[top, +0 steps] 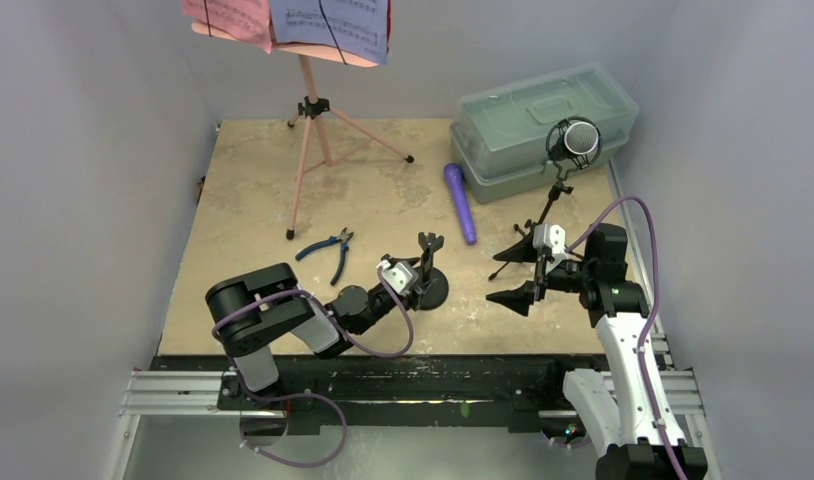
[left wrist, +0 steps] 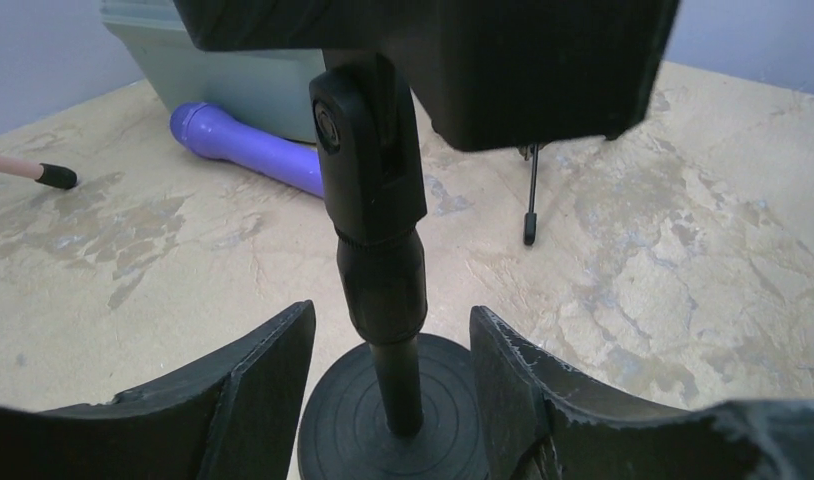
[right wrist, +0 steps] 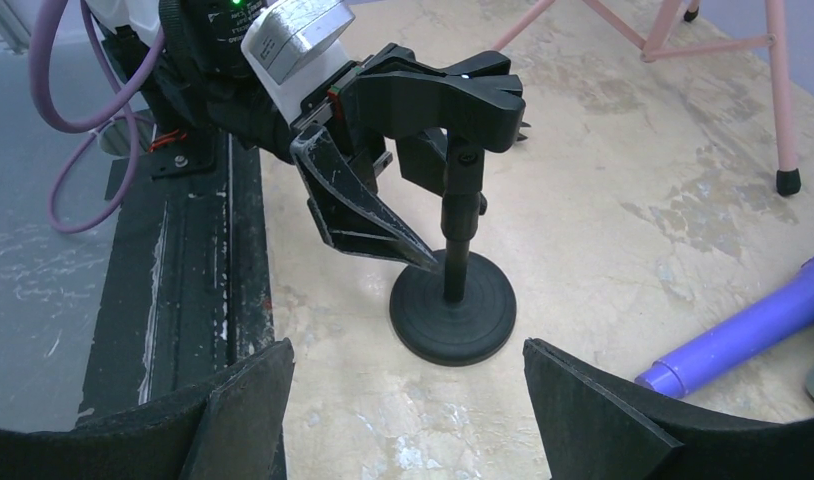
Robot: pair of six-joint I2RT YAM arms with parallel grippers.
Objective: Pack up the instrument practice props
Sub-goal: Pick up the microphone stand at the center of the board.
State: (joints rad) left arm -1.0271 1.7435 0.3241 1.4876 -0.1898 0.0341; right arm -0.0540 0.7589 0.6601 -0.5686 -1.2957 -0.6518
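Note:
A black mic support with a round base (top: pixel 430 287) (right wrist: pixel 453 312) stands at the front middle of the table. My left gripper (top: pixel 421 276) (left wrist: pixel 391 322) is open, with a finger on each side of the support's stem (left wrist: pixel 381 270) and a gap on both sides. Just to the right, my right gripper (top: pixel 497 278) (right wrist: pixel 408 348) is open and holds nothing. Behind the support lies the purple mic (top: pixel 460 203) (left wrist: pixel 245 148) (right wrist: pixel 740 335). The silver-headed mic (top: pixel 579 140) sits on a tripod support (top: pixel 549 205). The pink music rack (top: pixel 309 130) holds sheets (top: pixel 328 20).
A translucent greenish lidded box (top: pixel 543 118) (left wrist: pixel 238 80) stands at the back right. Blue-handled pliers (top: pixel 328 252) lie left of my left gripper. The rack's pink legs (right wrist: pixel 778 90) spread over the back left. Grey walls close in the table on three sides.

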